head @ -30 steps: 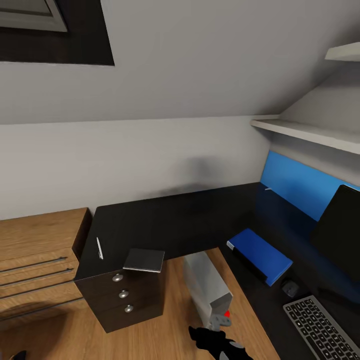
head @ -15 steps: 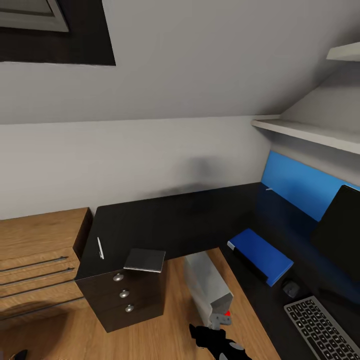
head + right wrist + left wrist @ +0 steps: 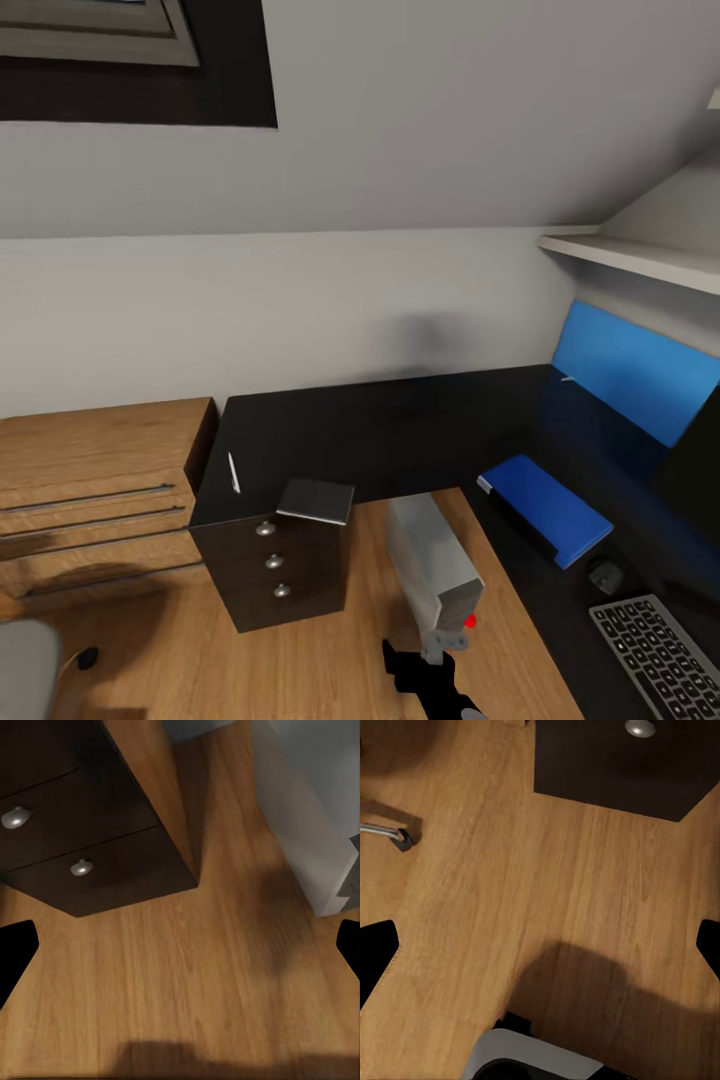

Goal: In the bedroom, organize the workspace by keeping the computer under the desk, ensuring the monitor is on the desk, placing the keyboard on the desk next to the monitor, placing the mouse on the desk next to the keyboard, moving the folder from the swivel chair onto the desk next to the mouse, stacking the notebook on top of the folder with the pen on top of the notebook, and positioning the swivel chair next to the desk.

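Left claw (image 3: 540,945) wide, empty (over floor (image 3: 510,892)); right claw (image 3: 180,945) wide, empty.

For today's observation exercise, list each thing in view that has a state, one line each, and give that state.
notebook: lying flat, corner overhanging the desk edge above the drawers
pen: lying loose on the desk
folder: closed, flat on the desk
computer: upright on the floor
drawers: all shut
left gripper: open
right gripper: open
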